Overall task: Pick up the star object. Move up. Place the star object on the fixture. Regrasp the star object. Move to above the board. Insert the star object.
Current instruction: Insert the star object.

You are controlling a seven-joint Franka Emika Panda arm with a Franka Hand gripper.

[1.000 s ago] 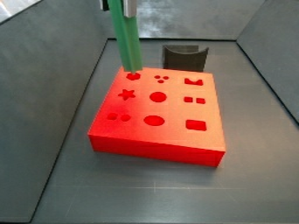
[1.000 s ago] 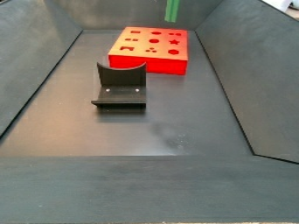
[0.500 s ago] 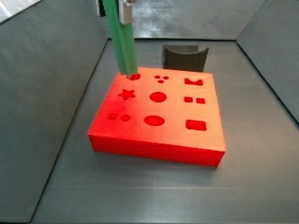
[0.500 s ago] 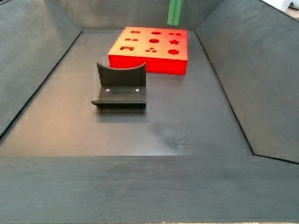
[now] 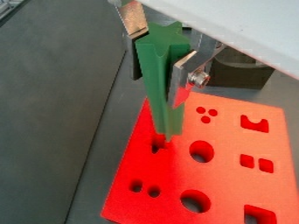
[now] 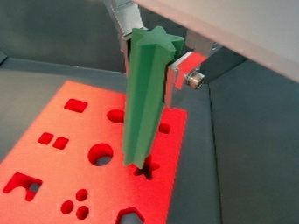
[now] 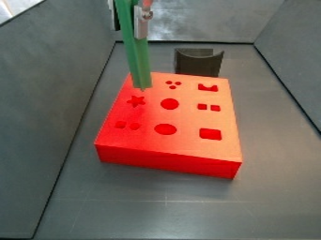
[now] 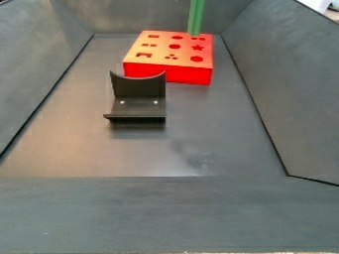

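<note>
The claw point(image 5: 162, 59) is clamped on the upper part of the star object point(image 5: 158, 83), with one silver finger point(image 6: 177, 74) pressed flat against the peg's side. The star object hangs upright below the claw, and its lower tip sits directly over, or just at the mouth of, the star hole point(image 6: 142, 170) in the board point(image 6: 70, 157). From these views it cannot be told whether the tip has entered the hole.

In a side view the star object point(image 7: 135, 56) stands over the board's star hole point(image 7: 135, 100), the cut-out nearest the claw. The fixture point(image 7: 197, 61) stands empty beyond the board, well apart from the claw. The other side view shows only the lower end of the star object point(image 8: 197, 14) above the board point(image 8: 169, 58).

Risks from this position:

- Rotational mismatch. If the peg's star points are not aligned with the points of the hole, the tip will likely land on the board's top face and jam instead of entering.
- Lateral offset. A small sideways error would likely place a star point on the hole edge, tilting the peg in the grip.
- Slip in the grip. The claw holds the peg high, so any resistance at the tip has long leverage and may pivot or push the peg up between the fingers.
- Board shift. Downward force on a jammed peg could slide the board across the floor.
</note>
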